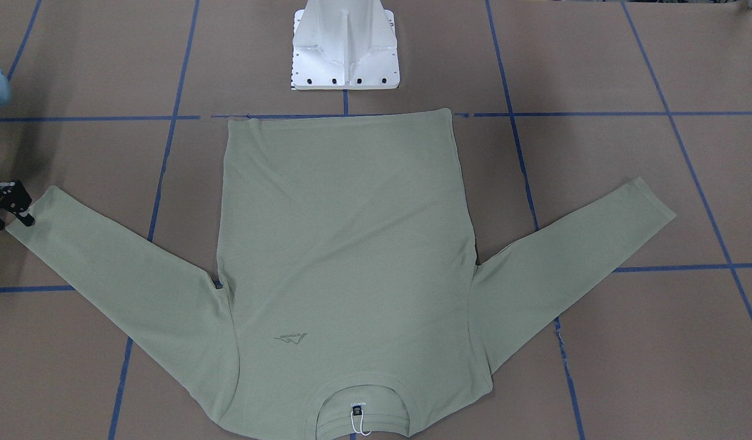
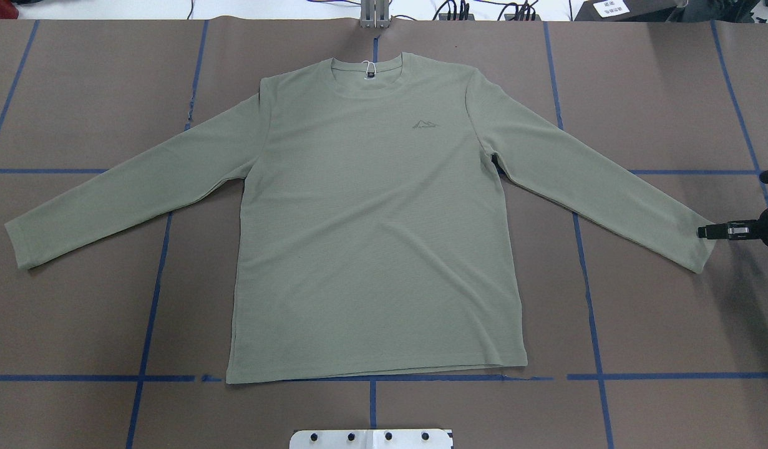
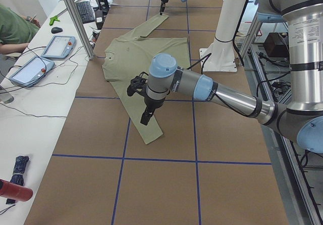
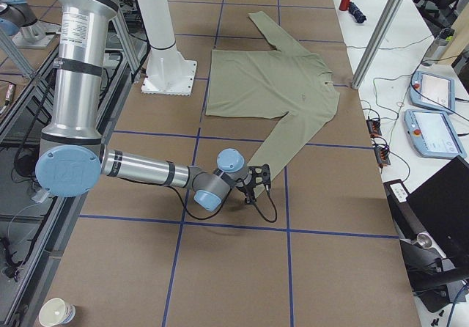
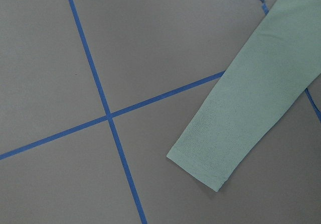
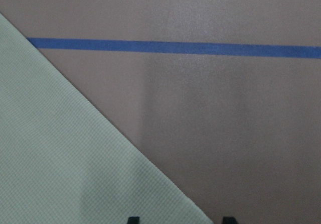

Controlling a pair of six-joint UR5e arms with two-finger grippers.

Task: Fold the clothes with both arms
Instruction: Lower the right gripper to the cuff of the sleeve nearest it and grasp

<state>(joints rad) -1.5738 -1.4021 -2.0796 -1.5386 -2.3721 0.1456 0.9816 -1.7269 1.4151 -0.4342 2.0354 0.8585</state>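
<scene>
Now, shirt (image 2: 371, 218): lay flat mid-worktop.
Right hand (image 1: 12, 220): closing, fingertips apart at the sleeve cuff.
Left hand (image 3: 147, 118): grip you couldn't tell.

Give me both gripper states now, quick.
Left gripper: cannot tell; seen only from the side, above a cuff of the shirt.
Right gripper: closing, fingertips apart at the other cuff.

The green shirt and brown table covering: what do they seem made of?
The shirt looks like a soft matte knit, judging by its fine grid texture; the fibre is unclear. The table covering looks like brown paper or card: flat and dull. The blue lines look like tape.
</scene>
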